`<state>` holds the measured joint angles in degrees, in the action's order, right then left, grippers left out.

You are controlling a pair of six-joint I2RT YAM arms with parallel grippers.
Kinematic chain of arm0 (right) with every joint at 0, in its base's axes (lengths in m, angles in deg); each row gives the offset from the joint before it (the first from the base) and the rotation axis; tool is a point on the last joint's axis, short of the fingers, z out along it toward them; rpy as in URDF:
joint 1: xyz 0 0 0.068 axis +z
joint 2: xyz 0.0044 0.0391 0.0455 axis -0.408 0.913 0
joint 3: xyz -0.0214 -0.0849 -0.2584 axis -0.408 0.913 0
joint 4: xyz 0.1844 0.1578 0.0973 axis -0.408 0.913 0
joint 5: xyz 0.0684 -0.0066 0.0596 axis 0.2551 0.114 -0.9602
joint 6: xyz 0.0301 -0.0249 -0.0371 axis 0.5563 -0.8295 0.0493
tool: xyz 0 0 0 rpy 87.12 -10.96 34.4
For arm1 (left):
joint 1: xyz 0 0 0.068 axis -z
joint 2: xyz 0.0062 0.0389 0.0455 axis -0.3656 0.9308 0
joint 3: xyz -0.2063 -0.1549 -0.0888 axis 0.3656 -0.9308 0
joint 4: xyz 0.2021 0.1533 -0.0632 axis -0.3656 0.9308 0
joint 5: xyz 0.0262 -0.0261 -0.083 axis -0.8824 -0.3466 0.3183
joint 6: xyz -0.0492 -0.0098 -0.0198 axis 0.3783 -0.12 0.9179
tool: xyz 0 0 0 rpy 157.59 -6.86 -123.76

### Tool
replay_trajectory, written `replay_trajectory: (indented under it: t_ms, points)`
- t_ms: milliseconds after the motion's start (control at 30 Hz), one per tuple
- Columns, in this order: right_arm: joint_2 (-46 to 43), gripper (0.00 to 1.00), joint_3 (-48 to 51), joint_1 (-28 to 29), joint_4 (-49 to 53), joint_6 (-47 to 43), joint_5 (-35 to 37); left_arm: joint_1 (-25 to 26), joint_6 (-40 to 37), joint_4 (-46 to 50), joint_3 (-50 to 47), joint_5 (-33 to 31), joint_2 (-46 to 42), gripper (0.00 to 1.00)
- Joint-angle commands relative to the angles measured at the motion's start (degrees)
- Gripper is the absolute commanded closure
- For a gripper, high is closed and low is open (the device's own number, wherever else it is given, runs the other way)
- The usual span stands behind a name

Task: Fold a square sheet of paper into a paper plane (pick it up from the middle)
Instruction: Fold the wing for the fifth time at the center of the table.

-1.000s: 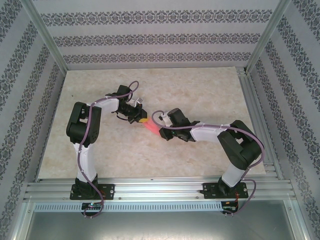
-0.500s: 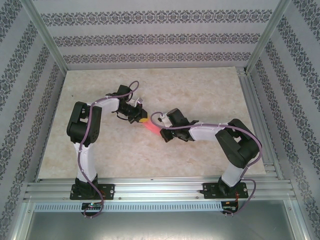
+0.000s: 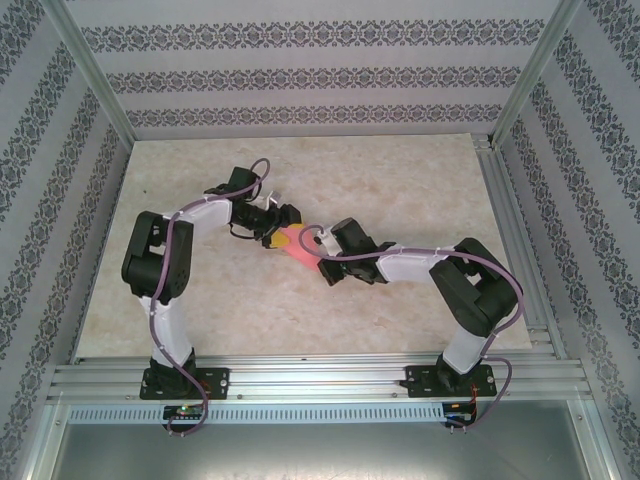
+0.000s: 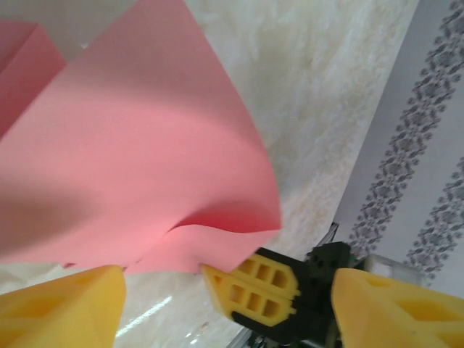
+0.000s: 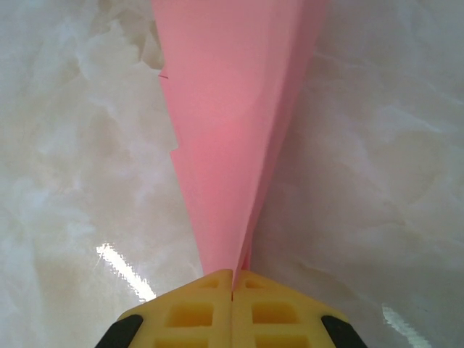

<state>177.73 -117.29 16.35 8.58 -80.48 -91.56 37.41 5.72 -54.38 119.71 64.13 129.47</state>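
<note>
Pinching the pink paper plane by its narrow end, the right gripper was clenched on it, while the left gripper stood released, jaws spread wide.

- Tabletop: pale beige, marble-patterned, glossy, with white glare streaks.
- Walls: white, with grey ornamental bands, enclosing three sides.
- Aluminium frame posts at the corners; slotted rail along the near edge.
</note>
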Motion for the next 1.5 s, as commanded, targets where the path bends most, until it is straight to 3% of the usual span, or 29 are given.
replay_trajectory:
  t_ms: [0,200,433,933,1200,1467]
  points:
    - [0.81,1.0,-0.11,0.92,-1.8,-1.07,1.59,1.23,9.51,-7.71,-3.58,-3.34,-4.95,0.13]
    - [0.33,1.0,0.67,2.55,-2.86,-2.63,5.23,3.37,19.57,-14.49,-6.58,-5.51,-4.9,0.11]
    - [0.43,1.0,1.36,3.31,-3.94,-3.98,7.19,5.96,22.27,-12.48,-4.29,-8.2,-2.42,0.15]
    - [-0.52,1.0,2.17,4.61,-5.32,-5.61,9.79,8.31,19.86,-5.58,-0.16,-9.92,1.99,0.37]
    - [-0.59,1.0,2.27,4.66,-4.88,-5.83,10.34,8.59,17.5,-2.81,0.27,-10.21,1.98,0.63]
    - [-0.42,1.0,2.22,4.75,-4.93,-5.66,10.65,8.58,15.85,-0.61,1.0,-10.45,1.56,0.72]
